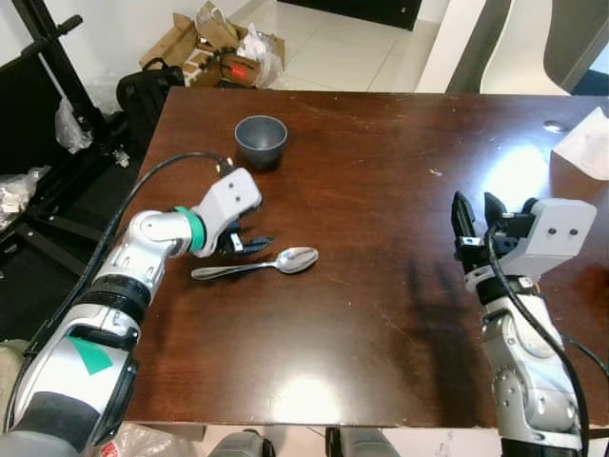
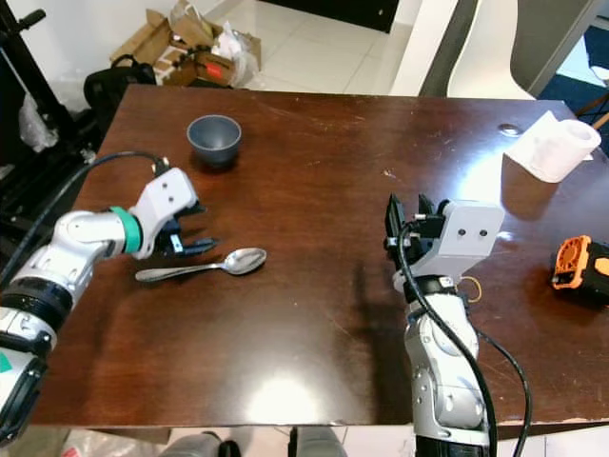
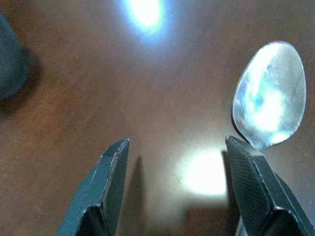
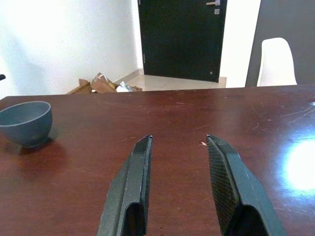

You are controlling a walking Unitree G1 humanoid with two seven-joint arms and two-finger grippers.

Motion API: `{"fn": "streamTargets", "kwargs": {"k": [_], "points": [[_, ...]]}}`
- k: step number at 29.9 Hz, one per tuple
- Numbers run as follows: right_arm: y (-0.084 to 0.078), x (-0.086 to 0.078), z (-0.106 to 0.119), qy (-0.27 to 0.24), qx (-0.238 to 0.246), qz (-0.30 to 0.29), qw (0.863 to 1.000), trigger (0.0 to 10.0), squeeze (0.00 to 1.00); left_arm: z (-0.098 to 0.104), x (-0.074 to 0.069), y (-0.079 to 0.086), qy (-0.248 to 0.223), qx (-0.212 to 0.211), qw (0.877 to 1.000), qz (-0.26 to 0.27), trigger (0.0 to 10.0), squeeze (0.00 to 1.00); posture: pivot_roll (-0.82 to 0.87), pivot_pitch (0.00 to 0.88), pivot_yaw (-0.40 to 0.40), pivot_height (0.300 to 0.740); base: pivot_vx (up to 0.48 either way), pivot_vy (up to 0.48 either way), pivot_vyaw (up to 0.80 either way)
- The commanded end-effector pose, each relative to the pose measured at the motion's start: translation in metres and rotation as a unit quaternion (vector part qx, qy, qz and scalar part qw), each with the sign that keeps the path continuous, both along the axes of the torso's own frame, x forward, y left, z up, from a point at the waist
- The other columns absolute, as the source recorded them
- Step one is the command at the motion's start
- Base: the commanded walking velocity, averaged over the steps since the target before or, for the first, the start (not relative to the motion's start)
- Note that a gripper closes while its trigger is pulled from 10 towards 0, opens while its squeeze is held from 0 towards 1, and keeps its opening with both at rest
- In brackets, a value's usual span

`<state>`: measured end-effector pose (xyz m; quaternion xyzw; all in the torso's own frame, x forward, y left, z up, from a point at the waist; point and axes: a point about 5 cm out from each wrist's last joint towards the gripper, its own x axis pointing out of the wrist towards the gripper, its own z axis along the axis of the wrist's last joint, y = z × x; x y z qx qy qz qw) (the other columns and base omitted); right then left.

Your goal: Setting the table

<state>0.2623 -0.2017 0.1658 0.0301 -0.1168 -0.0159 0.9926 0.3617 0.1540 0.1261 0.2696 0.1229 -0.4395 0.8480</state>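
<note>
A: Head views?
B: Left gripper (image 1: 249, 244) sits low on the bench (image 1: 381, 190), jaws apart, just beside the spoon (image 1: 257, 265) handle. Bowl (image 1: 261, 140) lies beyond it. Right gripper (image 2: 407, 214) hovers well apart, jaws apart.

A: Left wrist?
B: Spoon bowl just past one fingertip (image 3: 236, 147).

A: Right wrist?
B: Bare bench between the jaws; bowl off to one side.
</note>
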Motion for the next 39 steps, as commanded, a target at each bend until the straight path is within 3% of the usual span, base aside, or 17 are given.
{"fn": "streamTargets", "kwargs": {"k": [1,5,6,17,19,21,22,23,25,27,29,32,36,37,38,39], "points": [[-0.001,-0.002,0.000,0.000,0.002,-0.002,1.000,10.0,0.00,-0.009,-0.005,0.002,0.018,0.021,1.000,-0.013,10.0,0.00,-0.04,0.015,0.034,0.740,0.000,0.000,0.00],[-0.001,-0.001,0.000,0.000,0.001,0.000,1.000,10.0,0.00,-0.018,-0.010,0.007,0.045,0.042,0.998,-0.030,10.0,0.00,-0.04,0.016,0.031,0.740,0.000,0.000,0.00],[-0.001,-0.001,0.000,0.001,0.001,0.001,1.000,10.0,0.00,-0.024,-0.014,0.008,0.070,0.051,0.995,-0.044,10.0,0.00,-0.04,0.016,0.029,0.740,0.000,0.000,0.00],[0.000,-0.001,0.001,0.000,0.000,0.001,1.000,10.0,0.00,-0.038,-0.021,0.003,0.098,0.060,0.991,-0.066,10.0,0.00,-0.05,0.015,0.032,0.740,0.000,0.000,0.00],[-0.001,-0.001,0.002,0.000,-0.001,0.000,1.000,10.0,0.00,-0.035,-0.019,0.002,0.100,0.045,0.992,-0.062,10.0,0.00,-0.05,0.015,0.033,0.740,0.000,0.000,0.00],[-0.003,-0.002,0.001,0.000,-0.002,-0.002,1.000,10.0,0.00,-0.020,-0.010,-0.003,0.087,-0.017,0.995,-0.035,10.0,0.00,-0.05,0.016,0.034,0.740,0.000,0.000,0.00],[-0.003,-0.002,0.001,0.000,-0.002,-0.002,1.000,10.0,0.00,-0.020,-0.010,-0.003,0.087,-0.017,0.995,-0.035,10.0,0.00,-0.05,0.016,0.034,0.740,0.000,0.000,0.00],[-0.003,-0.002,0.001,0.000,-0.002,-0.002,1.000,10.0,0.00,-0.010,-0.004,-0.005,0.078,-0.053,0.995,-0.024,10.0,0.00,-0.05,0.015,0.035,0.740,0.000,0.000,0.00],[-0.002,-0.002,0.001,0.000,-0.002,-0.002,1.000,10.0,0.00,0.000,-0.001,-0.006,0.071,-0.076,0.994,-0.027,10.0,0.00,-0.05,0.014,0.035,0.740,0.000,0.000,0.00],[-0.002,-0.002,0.001,0.001,-0.001,-0.001,1.000,10.0,0.00,0.007,0.000,-0.005,0.063,-0.081,0.994,-0.042,10.0,0.00,-0.05,0.014,0.035,0.740,0.000,0.000,0.00],[-0.001,-0.003,0.000,0.001,-0.001,-0.001,1.000,10.0,0.00,0.012,-0.004,0.000,0.055,-0.061,0.993,-0.081,10.0,0.00,-0.05,0.014,0.034,0.740,0.000,0.000,0.00],[-0.001,-0.003,0.000,0.002,-0.001,0.001,1.000,10.0,0.00,0.010,-0.007,0.003,0.053,-0.042,0.993,-0.098,10.0,0.00,-0.05,0.013,0.033,0.740,0.000,0.000,0.00],[0.011,-0.004,-0.003,0.016,-0.002,0.061,0.998,10.0,0.00,0.002,-0.014,0.011,0.055,-0.004,0.992,-0.116,10.0,0.00,-0.04,0.010,0.031,0.740,0.000,0.000,0.00],[0.024,-0.009,-0.006,0.031,-0.018,0.126,0.991,10.0,0.00,-0.001,-0.016,0.015,0.059,0.008,0.992,-0.115,10.0,0.00,-0.04,0.009,0.027,0.740,0.000,0.000,0.00],[0.024,-0.009,-0.006,0.031,-0.018,0.126,0.991,10.0,0.00,-0.001,-0.016,0.015,0.059,0.008,0.992,-0.115,10.0,0.00,-0.04,0.009,0.027,0.740,0.000,0.000,0.00],[0.035,-0.015,-0.010,0.049,-0.029,0.183,0.981,10.0,0.00,-0.005,-0.018,0.018,0.060,0.018,0.992,-0.112,10.0,0.00,-0.04,0.008,0.027,0.740,0.000,0.000,0.00]]}}
